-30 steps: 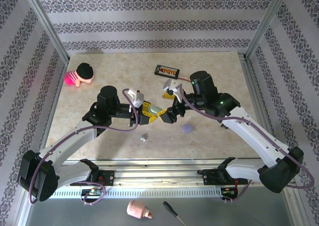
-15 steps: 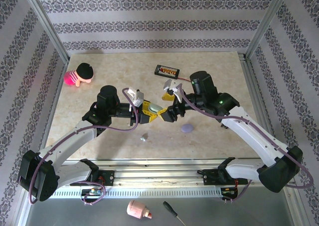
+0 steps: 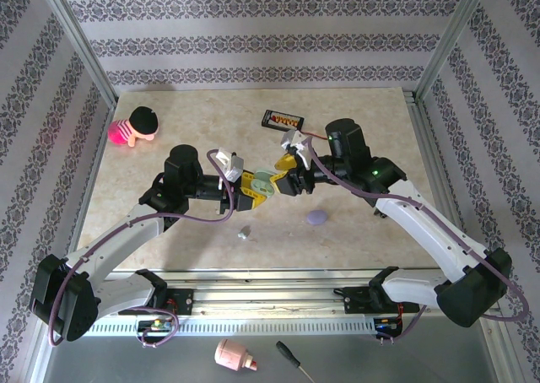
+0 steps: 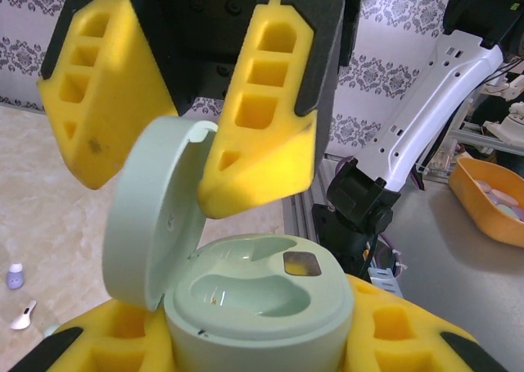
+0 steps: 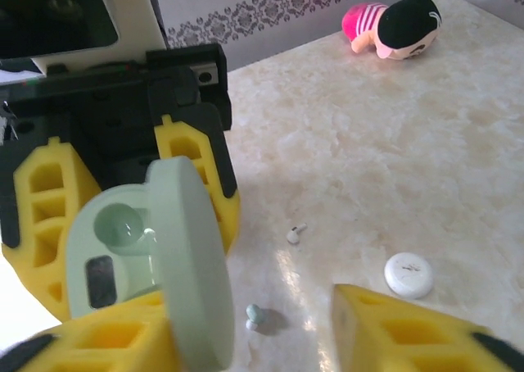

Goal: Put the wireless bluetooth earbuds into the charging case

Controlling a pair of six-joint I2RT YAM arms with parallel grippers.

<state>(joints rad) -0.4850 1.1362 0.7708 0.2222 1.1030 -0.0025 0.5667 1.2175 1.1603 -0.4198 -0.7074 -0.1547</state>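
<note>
"Well, what was over on the left?"

"A pink doll lay at the back-left of the table. Next came the left gripper, clamped on the base of the mint-green charging case and holding it up off the marble top."

"Was the case open?"

"Yes, its lid stood up on the hinge."

"And the earbuds?"

"Down on the table, lower than the grippers and nearer the arm bases, apart from both. I saw a lavender earbud, a whitish earbud and a mint-green earbud. None touched the case."

"And the right gripper?"

"The right gripper faced the left one with its yellow fingers parted, straddling the lid. One finger sat right at the lid's edge, the other stood clear, so it wasn't closed on it."

"Anything further right?"

"A lavender pebble-shaped case lay near the right arm, and a black board sat towards the back."
</note>
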